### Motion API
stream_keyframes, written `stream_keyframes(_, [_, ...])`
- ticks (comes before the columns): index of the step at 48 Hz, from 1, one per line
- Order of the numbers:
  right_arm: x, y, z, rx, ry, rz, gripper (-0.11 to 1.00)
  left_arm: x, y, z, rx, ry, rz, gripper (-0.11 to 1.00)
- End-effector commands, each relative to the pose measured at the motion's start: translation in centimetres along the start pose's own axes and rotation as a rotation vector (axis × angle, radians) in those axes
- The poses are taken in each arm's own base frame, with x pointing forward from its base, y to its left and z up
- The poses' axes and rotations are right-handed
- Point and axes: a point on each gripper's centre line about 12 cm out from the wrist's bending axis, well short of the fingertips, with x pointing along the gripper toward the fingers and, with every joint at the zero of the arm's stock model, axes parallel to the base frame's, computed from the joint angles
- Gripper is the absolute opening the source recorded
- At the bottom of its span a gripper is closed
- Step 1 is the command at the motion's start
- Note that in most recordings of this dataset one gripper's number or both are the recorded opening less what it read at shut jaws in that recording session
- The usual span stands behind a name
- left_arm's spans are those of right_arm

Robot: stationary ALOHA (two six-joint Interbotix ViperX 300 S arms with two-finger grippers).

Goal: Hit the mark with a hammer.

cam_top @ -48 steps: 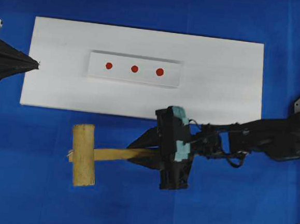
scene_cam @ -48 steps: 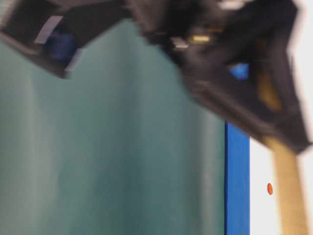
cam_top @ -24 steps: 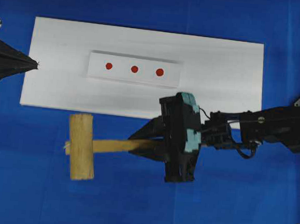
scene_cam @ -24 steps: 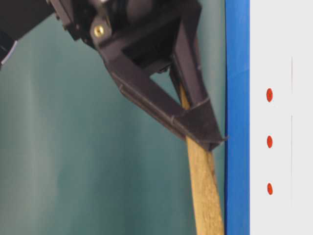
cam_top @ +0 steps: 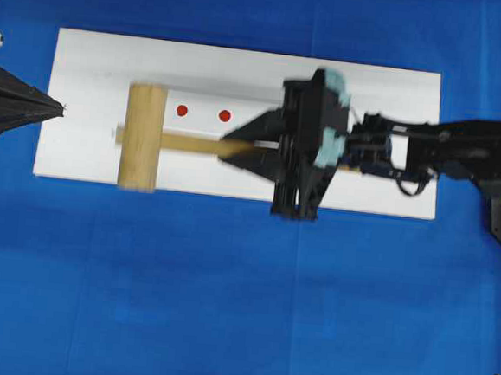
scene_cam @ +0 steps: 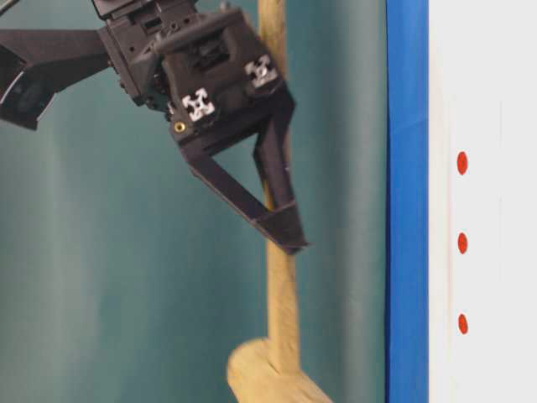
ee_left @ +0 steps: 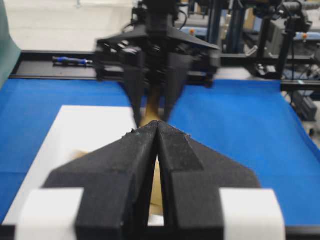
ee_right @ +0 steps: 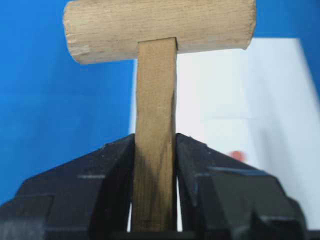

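My right black pincer (ee_right: 155, 150) grips the squared handle of the light-wood mallet (ee_right: 156, 75). Its thick cylindrical head (cam_top: 142, 135) hangs over the white rectangular board (cam_top: 387, 103), beside two small red dots (cam_top: 182, 110). Farther off, my left pincer (cam_top: 59, 106) is pressed together, holding nothing.

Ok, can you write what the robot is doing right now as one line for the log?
right gripper: shut on hammer handle | hammer: held over white board, red dots nearby | left gripper: shut, empty, at board's left edge
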Motion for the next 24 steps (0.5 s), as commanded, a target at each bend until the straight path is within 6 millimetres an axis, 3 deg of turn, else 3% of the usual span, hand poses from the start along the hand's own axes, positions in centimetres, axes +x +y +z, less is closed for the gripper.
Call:
stream_keyframes(1, [-1.0, -0.6, 2.1, 0.001, -0.079, -0.012, 0.10, 0.1, 0.0, 0.4, 0.000, -0.011, -0.002, 0.00])
stream_keyframes(13, [-1.3, -0.8, 2.2, -0.015, -0.089, -0.018, 0.10, 0.1, 0.0, 0.4, 0.000, -0.011, 0.000, 0.00])
stream_keyframes(24, [-1.8, -0.6, 3.4, -0.192, -0.122, -0.021, 0.10, 0.2, 0.0, 0.4, -0.002, -0.009, -0.002, 0.00])
